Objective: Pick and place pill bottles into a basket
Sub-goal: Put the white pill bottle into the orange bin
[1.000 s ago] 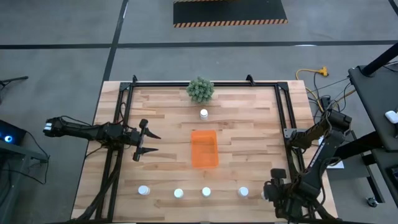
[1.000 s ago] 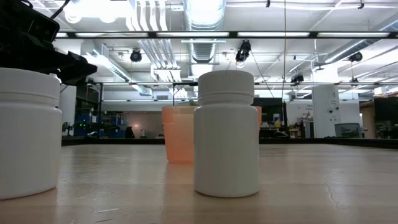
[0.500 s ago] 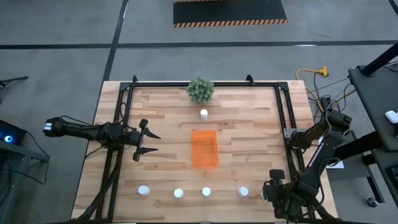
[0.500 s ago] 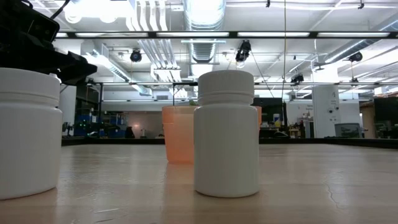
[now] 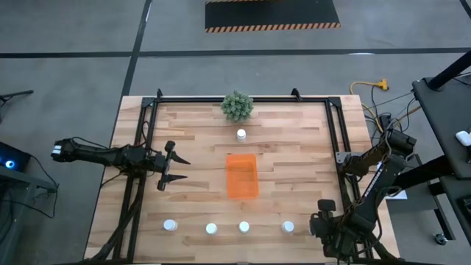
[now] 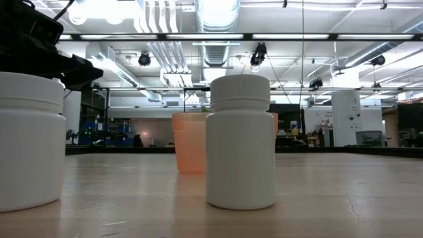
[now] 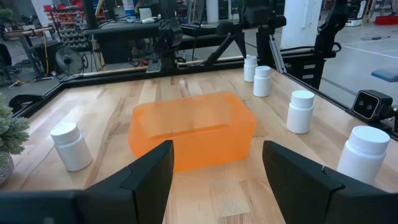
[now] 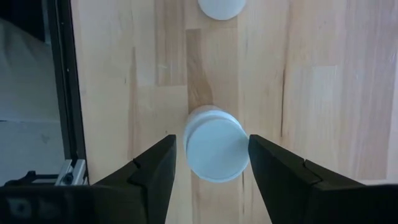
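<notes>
The orange basket [image 5: 242, 175] stands at the table's middle. One white pill bottle [image 5: 241, 135] stands beyond it, near the plant. Several more stand in a row along the near edge [image 5: 170, 225] [image 5: 211, 229] [image 5: 243, 227] [image 5: 288, 227]. My right gripper [image 5: 319, 227] is at the row's right end, pointing down and open. Its fingers stand on either side of another bottle's cap [image 8: 216, 151]. My left gripper [image 5: 179, 169] is open and empty, left of the basket [image 7: 193, 129], pointing at it.
A small green plant [image 5: 237, 106] stands at the far edge. Black frame rails [image 5: 149, 140] [image 5: 335, 140] run along the table's left and right sides. In the low view two bottles [image 6: 240, 142] [image 6: 28, 142] stand in front of the basket [image 6: 190, 142].
</notes>
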Motion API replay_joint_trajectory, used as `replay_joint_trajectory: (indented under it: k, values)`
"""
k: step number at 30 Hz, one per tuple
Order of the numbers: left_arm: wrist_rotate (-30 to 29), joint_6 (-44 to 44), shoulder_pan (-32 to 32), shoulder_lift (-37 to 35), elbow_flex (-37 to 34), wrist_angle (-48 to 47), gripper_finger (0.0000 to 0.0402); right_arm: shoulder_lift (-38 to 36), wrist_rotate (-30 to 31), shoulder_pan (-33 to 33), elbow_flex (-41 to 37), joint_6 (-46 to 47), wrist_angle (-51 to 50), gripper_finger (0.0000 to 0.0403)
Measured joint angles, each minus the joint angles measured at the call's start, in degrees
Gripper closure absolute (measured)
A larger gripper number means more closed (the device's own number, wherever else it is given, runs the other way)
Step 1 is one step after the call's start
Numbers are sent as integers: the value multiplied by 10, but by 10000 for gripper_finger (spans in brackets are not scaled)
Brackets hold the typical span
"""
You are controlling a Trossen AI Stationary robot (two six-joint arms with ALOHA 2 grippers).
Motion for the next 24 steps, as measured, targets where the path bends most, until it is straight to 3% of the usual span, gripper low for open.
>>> replay_joint_trajectory:
  k: [24]
  values:
    - [0,0,0,0,0,0,173,-2,-3,0,2,-1,11,211]
